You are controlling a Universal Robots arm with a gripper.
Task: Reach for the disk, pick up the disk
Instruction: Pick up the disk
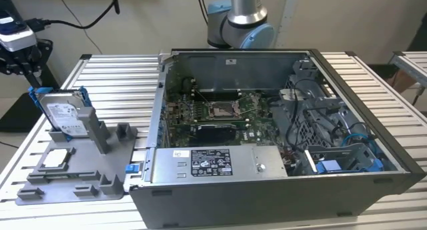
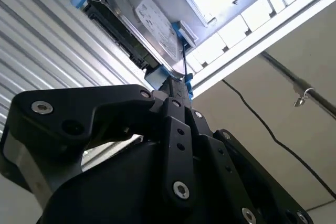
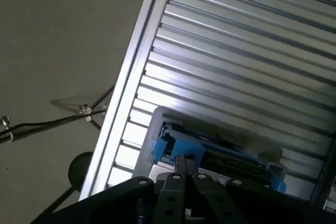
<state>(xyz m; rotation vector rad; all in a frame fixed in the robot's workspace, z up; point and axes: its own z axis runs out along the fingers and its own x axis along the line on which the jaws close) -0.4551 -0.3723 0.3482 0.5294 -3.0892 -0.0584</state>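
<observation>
On the ribbed metal table (image 1: 113,70) — beige wall (image 1: 153,15) behind — the hand (image 3: 185,161) pinches the upright disk (image 1: 63,115).

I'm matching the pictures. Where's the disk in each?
Exterior view: the disk stands upright in a grey holder, exterior view's left.
Second wrist view: its label face, just past the gripper.
First wrist view: edge-on, just past the gripper.
Shared landmark: its blue bracket.

On my feed the disk (image 1: 64,115) looks like smooth silver-grey metal with a white paper label, its bracket (image 1: 33,96) blue plastic. The table (image 1: 113,70) is ribbed bare aluminium, the gripper (image 2: 177,85) matt black.
</observation>
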